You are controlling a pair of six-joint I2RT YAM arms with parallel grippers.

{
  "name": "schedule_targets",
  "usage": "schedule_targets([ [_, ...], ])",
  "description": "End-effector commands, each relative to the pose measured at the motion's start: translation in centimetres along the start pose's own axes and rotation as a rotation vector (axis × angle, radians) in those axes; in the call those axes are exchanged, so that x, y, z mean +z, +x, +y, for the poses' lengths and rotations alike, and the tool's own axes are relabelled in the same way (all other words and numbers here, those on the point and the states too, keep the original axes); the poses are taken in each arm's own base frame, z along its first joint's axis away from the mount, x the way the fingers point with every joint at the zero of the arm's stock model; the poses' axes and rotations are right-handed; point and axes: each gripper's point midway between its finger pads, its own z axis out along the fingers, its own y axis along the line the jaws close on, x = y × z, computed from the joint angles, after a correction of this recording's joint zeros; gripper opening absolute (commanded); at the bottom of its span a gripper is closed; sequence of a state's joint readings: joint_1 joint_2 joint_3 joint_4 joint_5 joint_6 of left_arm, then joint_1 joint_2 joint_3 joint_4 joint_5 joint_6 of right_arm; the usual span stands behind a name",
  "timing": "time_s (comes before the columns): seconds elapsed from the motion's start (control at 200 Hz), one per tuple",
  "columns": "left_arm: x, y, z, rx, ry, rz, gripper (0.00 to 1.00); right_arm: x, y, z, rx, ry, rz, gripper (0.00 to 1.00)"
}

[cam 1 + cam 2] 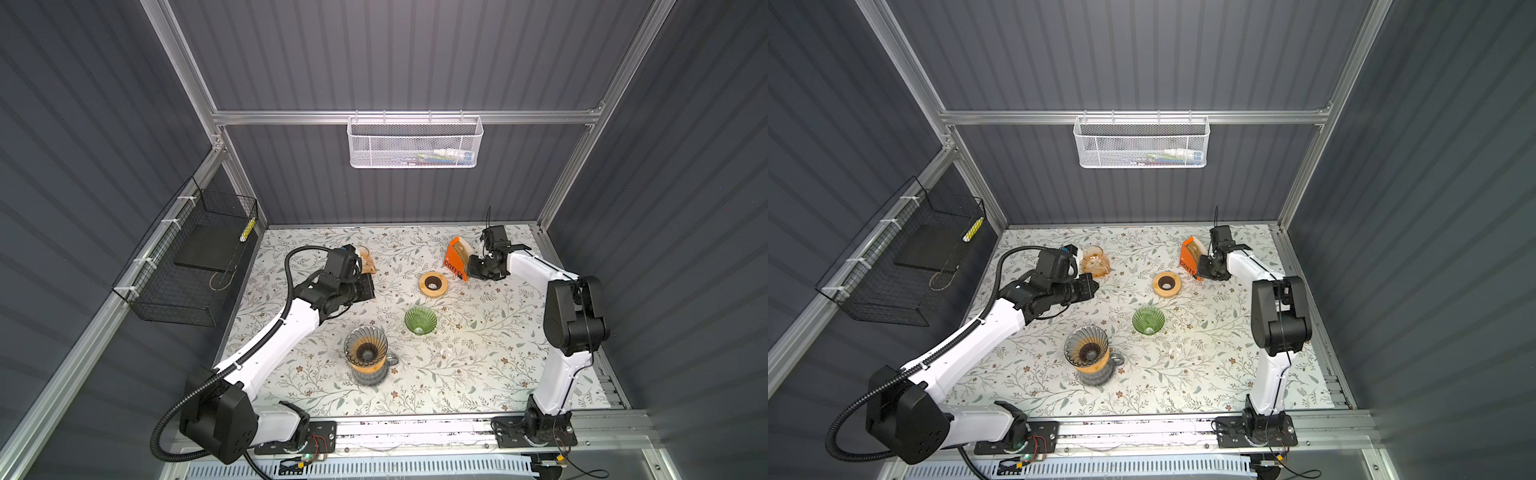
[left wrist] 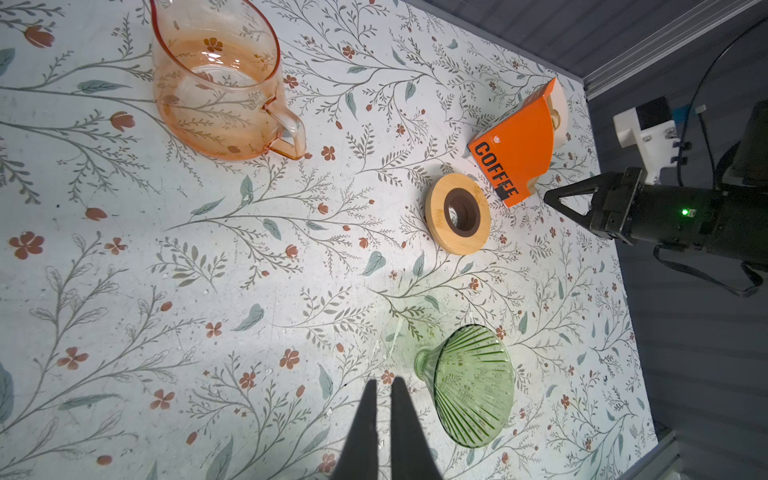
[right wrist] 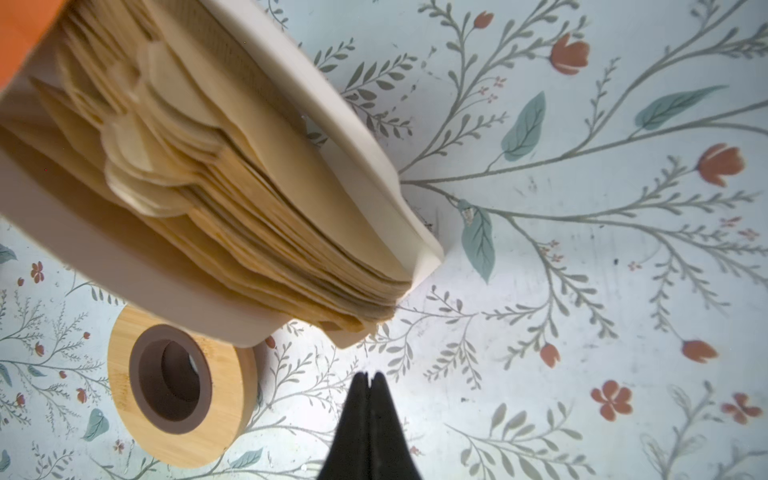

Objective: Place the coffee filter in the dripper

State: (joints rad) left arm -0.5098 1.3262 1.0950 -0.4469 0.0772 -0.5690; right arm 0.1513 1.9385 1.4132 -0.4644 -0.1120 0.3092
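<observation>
The smoky dripper (image 1: 365,348) on its carafe (image 1: 368,377) and the green dripper (image 1: 420,320) both lie nearer than the orange holder (image 1: 454,262). The left gripper (image 2: 384,384), nearly closed and empty, is well apart from it. The right gripper (image 3: 369,376), pinched closed and empty, is just beside it; the coffee filters (image 3: 232,199) are stacked inside, edges cropped.

Two white-and-black arms, seen from above. The left arm (image 1: 274,340) stretches diagonally forward, wrist bent inward; the left gripper (image 2: 384,382) is nearly closed and empty. The right arm (image 1: 557,374) rises to a folded elbow; the right gripper (image 3: 369,375) is pinched together, holding nothing.
</observation>
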Motion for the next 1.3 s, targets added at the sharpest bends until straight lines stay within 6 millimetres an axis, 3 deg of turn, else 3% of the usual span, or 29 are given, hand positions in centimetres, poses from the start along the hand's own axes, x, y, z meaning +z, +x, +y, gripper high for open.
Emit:
schedule_targets([
  [0.0, -0.7, -0.9, -0.6, 0.024, 0.016, -0.035, 0.1, 0.2, 0.2, 0.3, -0.012, -0.003, 0.009, 0.09],
  [0.205, -0.5, -0.9, -0.6, 0.021, 0.016, -0.033, 0.1, 1.3, -0.2, 0.4, -0.012, -0.002, 0.023, 0.17],
  [0.946, -0.4, -0.9, -0.5, 0.028, 0.008, -0.028, 0.1, 2.5, -0.6, 0.4, -0.013, 0.01, 0.039, 0.17],
  [1.076, -0.5, -0.9, -0.5, 0.029, 0.006, -0.031, 0.1, 2.6, -0.6, 0.4, -0.01, 0.011, 0.04, 0.14],
  [1.296, -0.5, -0.9, -0.5, 0.029, 0.005, -0.03, 0.1, 2.4, -0.6, 0.4, -0.006, 0.018, 0.036, 0.0],
])
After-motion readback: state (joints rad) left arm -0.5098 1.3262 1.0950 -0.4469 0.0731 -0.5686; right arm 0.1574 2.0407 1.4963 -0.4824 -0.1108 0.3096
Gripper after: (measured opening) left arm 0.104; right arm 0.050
